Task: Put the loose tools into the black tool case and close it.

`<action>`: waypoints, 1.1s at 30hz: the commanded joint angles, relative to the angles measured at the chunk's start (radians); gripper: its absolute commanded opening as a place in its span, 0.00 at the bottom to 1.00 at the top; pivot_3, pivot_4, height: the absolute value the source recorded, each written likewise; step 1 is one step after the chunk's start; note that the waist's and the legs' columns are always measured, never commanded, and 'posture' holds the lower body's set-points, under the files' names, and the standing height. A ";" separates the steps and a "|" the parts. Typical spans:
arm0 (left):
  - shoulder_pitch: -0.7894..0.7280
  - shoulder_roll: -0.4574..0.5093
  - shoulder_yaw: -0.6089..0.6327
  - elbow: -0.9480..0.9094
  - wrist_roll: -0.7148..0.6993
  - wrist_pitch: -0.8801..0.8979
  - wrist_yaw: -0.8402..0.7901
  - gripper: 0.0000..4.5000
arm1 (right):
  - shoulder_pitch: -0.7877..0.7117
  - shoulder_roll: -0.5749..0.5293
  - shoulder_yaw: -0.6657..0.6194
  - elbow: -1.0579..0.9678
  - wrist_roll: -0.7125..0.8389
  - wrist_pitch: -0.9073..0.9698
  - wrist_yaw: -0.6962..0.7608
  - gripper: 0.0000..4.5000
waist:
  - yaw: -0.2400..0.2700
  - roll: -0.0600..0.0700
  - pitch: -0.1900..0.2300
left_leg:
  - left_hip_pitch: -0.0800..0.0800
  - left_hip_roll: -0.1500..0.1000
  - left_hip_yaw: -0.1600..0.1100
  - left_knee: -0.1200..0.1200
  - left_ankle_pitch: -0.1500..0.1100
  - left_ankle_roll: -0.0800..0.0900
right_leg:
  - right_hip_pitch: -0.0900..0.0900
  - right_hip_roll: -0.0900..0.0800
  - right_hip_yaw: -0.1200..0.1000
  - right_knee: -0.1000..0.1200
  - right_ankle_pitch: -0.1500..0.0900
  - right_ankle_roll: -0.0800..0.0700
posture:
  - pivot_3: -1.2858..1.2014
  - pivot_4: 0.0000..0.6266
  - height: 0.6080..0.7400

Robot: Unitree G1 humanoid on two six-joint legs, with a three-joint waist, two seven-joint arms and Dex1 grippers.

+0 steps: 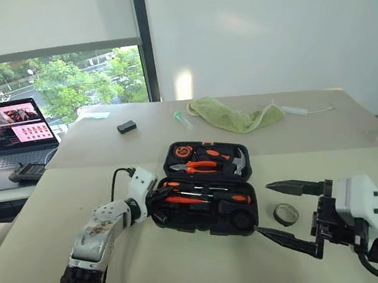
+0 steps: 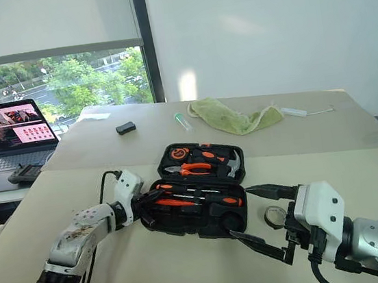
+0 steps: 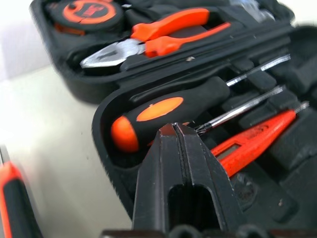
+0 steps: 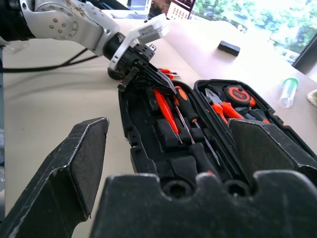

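Nearest us, our right gripper (image 1: 284, 214) hangs with its fingers spread wide and empty. The black tape roll (image 1: 285, 214) lies flat on the table (image 1: 191, 272) just beyond it, right of the black tool case (image 1: 208, 216), so our right arm is the nearer one for it. Our left gripper (image 3: 177, 130) is pinched shut on nothing we can see, its tips at the case's left end. The case lies open: its near half holds two screwdrivers (image 3: 171, 111) and the red pen-like screwdriver (image 3: 252, 142), lengthwise; the lid half beyond carries pliers (image 1: 199, 166), a hammer (image 1: 238, 163) and a tape measure (image 1: 183, 152).
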 commanded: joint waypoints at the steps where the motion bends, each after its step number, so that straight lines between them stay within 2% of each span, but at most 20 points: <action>1: 0.047 0.018 -0.068 0.066 0.070 -0.018 -0.031 0.00 | 0.012 0.002 -0.039 -0.039 0.020 -0.005 -0.014 1.00 | -0.001 0.003 -0.002 | 0.001 0.000 0.000 0.000 0.000 0.000 | 0.001 0.000 0.000 0.000 0.000 0.000 | 0.52 0.24 1.00; 6: 0.074 0.027 -0.083 0.102 0.121 -0.079 -0.044 0.00 | 0.023 -0.001 -0.045 -0.041 0.023 -0.007 -0.017 1.00 | -0.003 0.011 -0.010 | 0.003 0.000 0.001 0.000 0.000 0.001 | 0.002 -0.004 0.000 0.000 0.000 0.000 | 0.52 0.24 1.00; 13: 0.205 0.122 -0.075 0.044 0.158 -0.207 -0.128 0.00 | -0.006 -0.011 -0.015 -0.010 0.008 -0.018 0.003 1.00 | -0.022 0.018 -0.018 | 0.009 0.000 0.004 -0.005 -0.001 0.001 | 0.004 0.000 0.003 0.000 -0.001 0.000 | 0.52 0.24 1.00; 16: 0.227 0.082 0.026 -0.001 0.035 -0.142 -0.120 0.00 | -0.036 -0.015 0.002 0.014 0.005 -0.022 0.014 1.00 | -0.025 0.019 -0.020 | 0.011 0.001 0.005 -0.005 -0.001 0.001 | 0.004 -0.004 0.003 0.000 -0.002 -0.001 | 0.52 0.24 1.00; 19: 0.185 -0.017 0.212 -0.092 -0.231 0.090 -0.037 0.00 | -0.055 -0.016 0.013 0.028 0.005 -0.025 0.030 1.00 | -0.024 0.017 -0.019 | 0.011 0.001 0.004 -0.005 -0.001 0.001 | 0.004 -0.006 0.002 0.000 -0.003 0.000 | 0.52 0.24 1.00; 21: 0.154 -0.039 0.339 -0.157 -0.376 0.239 0.037 0.11 | -0.067 -0.017 0.016 0.038 0.009 -0.027 0.043 1.00 | -0.024 0.011 -0.015 | 0.008 0.001 0.004 -0.004 0.000 0.001 | 0.002 -0.006 0.002 0.002 -0.003 0.001 | 0.52 0.24 1.00; 22: 0.142 -0.039 0.390 -0.181 -0.422 0.296 0.078 0.12 | -0.072 -0.017 0.017 0.043 0.014 -0.029 0.052 1.00 | -0.025 0.003 -0.010 | 0.007 0.001 0.004 -0.004 0.000 0.001 | 0.001 -0.006 0.002 0.002 -0.003 0.001 | 0.52 0.24 1.00; 23: 0.131 -0.037 0.433 -0.202 -0.457 0.353 0.124 0.27 | -0.078 -0.016 0.018 0.048 0.017 -0.029 0.059 1.00 | -0.025 0.001 -0.010 | 0.003 0.002 0.001 -0.003 0.001 -0.001 | -0.001 -0.003 0.000 0.002 -0.003 0.001 | 0.52 0.24 1.00; 24: 0.121 -0.033 0.483 -0.219 -0.477 0.407 0.188 0.27 | -0.085 -0.016 0.022 0.056 0.016 -0.032 0.067 1.00 | -0.025 0.001 -0.009 | 0.002 0.002 0.001 -0.003 0.001 -0.002 | -0.001 0.003 -0.001 0.002 -0.003 0.000 | 0.52 0.24 1.00; 25: 0.116 -0.023 0.515 -0.236 -0.478 0.448 0.240 0.35 | -0.092 -0.016 0.027 0.062 0.013 -0.034 0.074 1.00 | -0.025 0.001 -0.009 | 0.001 0.002 0.001 -0.003 0.001 -0.001 | -0.001 0.003 0.000 0.002 -0.003 0.000 | 0.52 0.24 1.00; 27: 0.119 0.007 0.528 -0.264 -0.443 0.502 0.309 0.52 | -0.105 -0.014 0.036 0.074 0.008 -0.037 0.083 1.00 | -0.026 0.001 -0.009 | 0.001 0.001 0.000 -0.003 0.001 -0.001 | -0.001 0.002 0.000 0.001 -0.003 0.001 | 0.52 0.24 1.00; 32: 0.149 0.066 0.442 -0.287 -0.347 0.544 0.370 0.90 | -0.137 -0.009 0.069 0.095 -0.002 -0.041 0.097 1.00 | -0.018 0.000 -0.009 | 0.001 0.000 0.001 -0.004 0.000 0.000 | 0.000 0.002 0.000 0.000 -0.003 0.001 | 0.52 0.24 1.00; 33: 0.158 0.072 0.424 -0.291 -0.336 0.548 0.368 0.90 | -0.140 -0.009 0.074 0.096 -0.002 -0.042 0.097 1.00 | -0.017 0.000 -0.009 | 0.001 0.000 0.001 -0.003 0.000 0.000 | 0.000 0.001 0.000 0.000 -0.002 0.001 | 0.52 0.24 1.00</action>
